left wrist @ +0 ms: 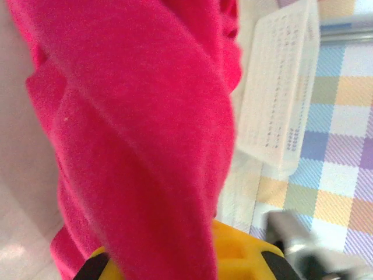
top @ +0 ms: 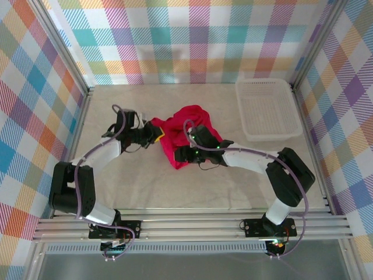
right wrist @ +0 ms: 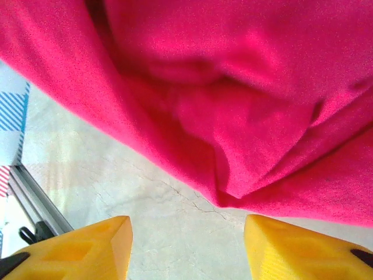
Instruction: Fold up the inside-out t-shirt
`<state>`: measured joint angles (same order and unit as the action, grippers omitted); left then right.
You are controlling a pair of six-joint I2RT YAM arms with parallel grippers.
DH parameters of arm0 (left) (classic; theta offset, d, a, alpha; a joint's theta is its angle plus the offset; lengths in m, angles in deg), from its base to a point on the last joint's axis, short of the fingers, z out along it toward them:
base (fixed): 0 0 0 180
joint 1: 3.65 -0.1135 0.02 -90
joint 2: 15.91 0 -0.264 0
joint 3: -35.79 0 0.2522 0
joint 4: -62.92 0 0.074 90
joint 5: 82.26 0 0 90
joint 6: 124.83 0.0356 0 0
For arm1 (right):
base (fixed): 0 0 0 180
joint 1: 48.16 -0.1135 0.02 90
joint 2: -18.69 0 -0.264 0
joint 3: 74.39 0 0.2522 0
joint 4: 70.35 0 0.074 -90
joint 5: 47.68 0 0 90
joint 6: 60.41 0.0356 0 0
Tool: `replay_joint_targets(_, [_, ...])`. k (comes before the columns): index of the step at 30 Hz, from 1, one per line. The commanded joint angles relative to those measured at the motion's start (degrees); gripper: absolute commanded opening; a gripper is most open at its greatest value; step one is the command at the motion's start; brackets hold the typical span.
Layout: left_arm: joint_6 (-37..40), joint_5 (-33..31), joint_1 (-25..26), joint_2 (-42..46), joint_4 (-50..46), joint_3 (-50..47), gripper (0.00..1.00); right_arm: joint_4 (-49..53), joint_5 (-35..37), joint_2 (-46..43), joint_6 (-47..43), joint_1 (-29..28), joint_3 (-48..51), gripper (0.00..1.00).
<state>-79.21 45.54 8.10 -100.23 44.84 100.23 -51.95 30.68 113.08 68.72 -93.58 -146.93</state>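
Inside-out t-shirt (top: 187,123), crimson, bunched, left hand (top: 155,135) pinching it, right hand (right wrist: 186,233) parted.

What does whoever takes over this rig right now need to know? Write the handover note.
Left gripper: shut on the red t-shirt at its left edge.
Right gripper: open, over bare table, with the cloth just ahead of it and not gripped.
T-shirt: bunched in a heap mid-table, left of the white basket.
Done: no neat fold visible.
Left: spread it flat, then fold.
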Motion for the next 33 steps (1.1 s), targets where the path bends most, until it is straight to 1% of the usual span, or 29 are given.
replay_joint_targets(1, [2.62,-0.18,0.38,4.72,6.09,-4.78,0.00,4.63,1.40,-3.27,-3.20,3.64,-4.10,0.52])
replay_joint_targets(3, [2.89,-0.53,0.38,6.07,6.39,-7.16,0.00,8.90,1.62,-1.51,-5.35,6.26,-7.71,0.53])
replay_joint_targets(5, [3.37,-0.88,0.39,7.04,6.04,-8.42,0.00,13.64,1.70,2.12,-8.05,8.41,-13.61,0.57])
replay_joint_targets(8, [4.20,-1.06,0.48,7.75,5.04,-8.93,0.00,21.53,3.27,10.38,-12.48,9.00,-25.28,0.62])
replay_joint_targets(12, [4.49,-1.11,0.46,8.19,4.50,-9.01,0.00,28.62,4.79,20.27,-14.76,9.00,-37.13,0.68])
replay_joint_targets(15, [4.77,-1.47,0.47,8.71,4.04,-9.36,0.00,32.49,5.53,26.85,-17.18,8.96,-45.41,0.70])
replay_joint_targets(16, [5.02,-1.59,0.40,8.89,3.65,-9.28,0.00,33.14,4.60,28.47,-17.50,8.98,-47.81,0.70])
replay_joint_targets(18, [5.18,-1.68,0.38,9.14,3.20,-9.19,0.00,33.28,3.05,30.59,-17.78,8.82,-49.97,0.71])
replay_joint_targets(19, [5.29,-1.68,0.38,9.32,2.95,-9.13,0.00,33.37,2.86,31.58,-17.86,8.75,-50.77,0.72])
replay_joint_targets(21, [5.75,-1.92,0.38,9.53,2.39,-8.85,0.00,34.82,2.82,34.17,-17.78,8.80,-53.17,0.73])
replay_joint_targets(22, [6.03,-1.99,0.38,9.69,1.99,-8.68,0.00,36.13,2.81,35.66,-17.55,8.98,-54.83,0.71])
replay_joint_targets(23, [6.50,-1.94,0.38,9.70,1.28,-8.29,0.00,36.88,2.11,36.81,-17.14,9.26,-55.87,0.65])
replay_joint_targets(24, [6.90,-1.90,0.30,9.84,0.51,-7.91,0.00,36.80,1.22,37.13,-16.49,9.80,-56.05,0.54])
replay_joint_targets(26, [8.31,-1.46,-0.18,10.50,-2.21,-6.76,0.00,36.22,-1.17,35.05,-14.00,11.92,-54.98,0.17])
replay_joint_targets(28, [10.53,-1.37,-1.09,11.50,-5.43,-5.18,0.00,34.67,-3.06,30.08,-12.02,14.55,-52.48,0.01])
replay_joint_targets(30, [13.15,-1.63,-2.48,12.34,-9.15,-3.03,0.00,34.44,-4.77,24.19,-11.21,17.20,-50.97,0.00])
replay_joint_targets(33, [15.50,-1.09,-4.79,13.00,-13.51,0.00,0.00,36.76,-7.58,16.03,-11.23,20.18,-50.47,0.00])
